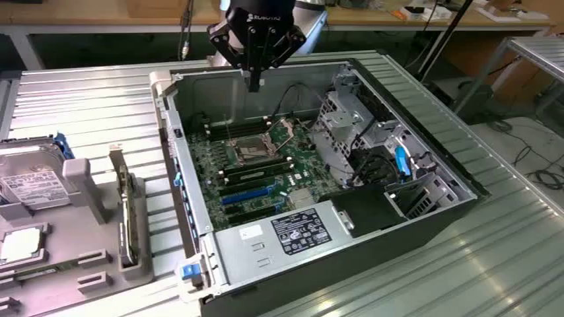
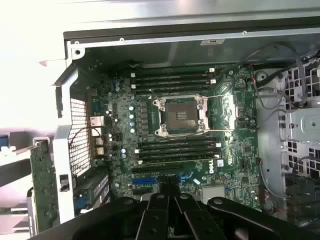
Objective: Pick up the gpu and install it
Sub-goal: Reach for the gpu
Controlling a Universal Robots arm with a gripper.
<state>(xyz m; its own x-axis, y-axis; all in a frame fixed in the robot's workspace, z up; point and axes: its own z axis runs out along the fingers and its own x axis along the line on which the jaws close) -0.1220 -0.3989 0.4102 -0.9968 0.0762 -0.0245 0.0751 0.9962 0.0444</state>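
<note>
The gripper (image 1: 253,80), fingers together and empty, hangs over the open computer case (image 1: 397,257). The gpu (image 1: 129,218) stands on edge in a grey holder (image 1: 88,191) just beside the case, on the worktop (image 1: 502,264).

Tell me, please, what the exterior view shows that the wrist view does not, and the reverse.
Exterior view: a silver hard drive in the grey holder at that view's left, and the case's labelled power supply. Wrist view: the motherboard's rear ports beside a perforated vent panel. Both: the shut, empty claw above the open computer case, the CPU socket, memory slots, and the gpu standing on edge in the holder outside the case.
</note>
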